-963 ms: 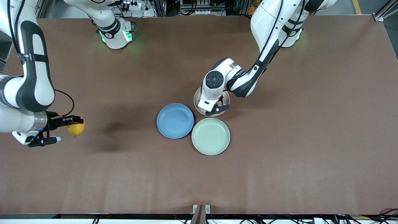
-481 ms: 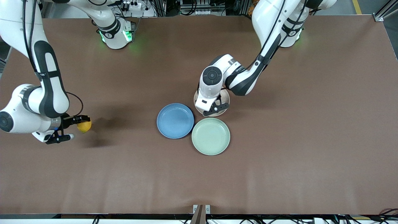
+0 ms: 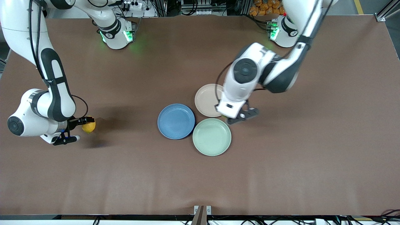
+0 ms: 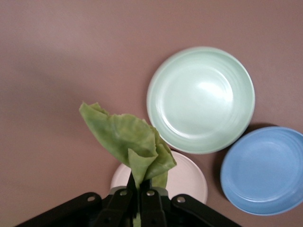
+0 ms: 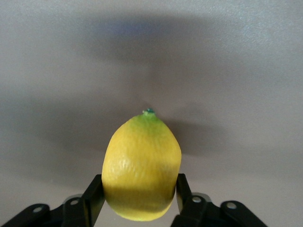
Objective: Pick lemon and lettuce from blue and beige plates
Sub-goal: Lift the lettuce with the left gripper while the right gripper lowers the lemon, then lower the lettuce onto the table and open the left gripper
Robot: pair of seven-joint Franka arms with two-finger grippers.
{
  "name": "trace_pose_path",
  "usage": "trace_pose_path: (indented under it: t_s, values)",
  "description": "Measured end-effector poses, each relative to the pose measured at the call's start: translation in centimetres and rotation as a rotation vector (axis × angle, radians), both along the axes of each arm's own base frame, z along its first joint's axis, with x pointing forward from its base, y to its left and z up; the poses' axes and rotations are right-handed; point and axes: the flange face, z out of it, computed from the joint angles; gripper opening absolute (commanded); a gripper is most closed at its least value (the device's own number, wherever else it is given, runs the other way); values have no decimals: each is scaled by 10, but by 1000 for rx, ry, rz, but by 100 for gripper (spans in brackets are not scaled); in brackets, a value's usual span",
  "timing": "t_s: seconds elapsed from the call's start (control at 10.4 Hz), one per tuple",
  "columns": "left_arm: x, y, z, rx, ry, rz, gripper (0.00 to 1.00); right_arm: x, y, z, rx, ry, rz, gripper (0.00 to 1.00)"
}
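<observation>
My right gripper (image 3: 82,122) is opening around the yellow lemon (image 3: 89,126), low over bare table toward the right arm's end; in the right wrist view the lemon (image 5: 142,165) sits between the fingers (image 5: 94,189). My left gripper (image 3: 233,117) is shut on the green lettuce leaf (image 4: 128,137) and holds it up in the air over the gap between the beige plate (image 3: 204,99) and the mint-green plate. The lettuce is hidden under the hand in the front view. The blue plate (image 3: 176,121) is empty, and so is the beige plate (image 4: 191,182).
An empty mint-green plate (image 3: 212,137) lies beside the blue plate, nearer to the front camera than the beige one; it also shows in the left wrist view (image 4: 201,99). The three plates touch in a cluster mid-table. Brown table (image 3: 312,140) all around.
My left gripper rose off the beige plate with the lettuce and shifted toward the left arm's end. My right gripper lowered the lemon and moved a little toward the plates.
</observation>
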Motion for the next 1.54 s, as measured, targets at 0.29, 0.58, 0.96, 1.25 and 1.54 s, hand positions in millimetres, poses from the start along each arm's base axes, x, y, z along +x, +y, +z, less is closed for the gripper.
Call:
trace_pose_path:
  t_s: [0.29, 0.58, 0.96, 1.25, 1.54]
  values:
    - [30, 68, 24, -1, -6, -98, 0, 27, 7, 73, 36, 28, 30, 100]
    - [54, 125, 27, -5, -3, -201, 0, 50, 11, 193, 40, -71, 62, 100]
    - [81, 221, 28, -14, 10, -335, 0, 27, 10, 327, 10, -244, -24, 100]
    - [85, 246, 23, 21, 17, -376, 0, -15, 29, 395, -12, -234, -165, 100]
    - [85, 252, 19, 50, 24, -385, 0, -41, 41, 418, -21, -228, -203, 100]
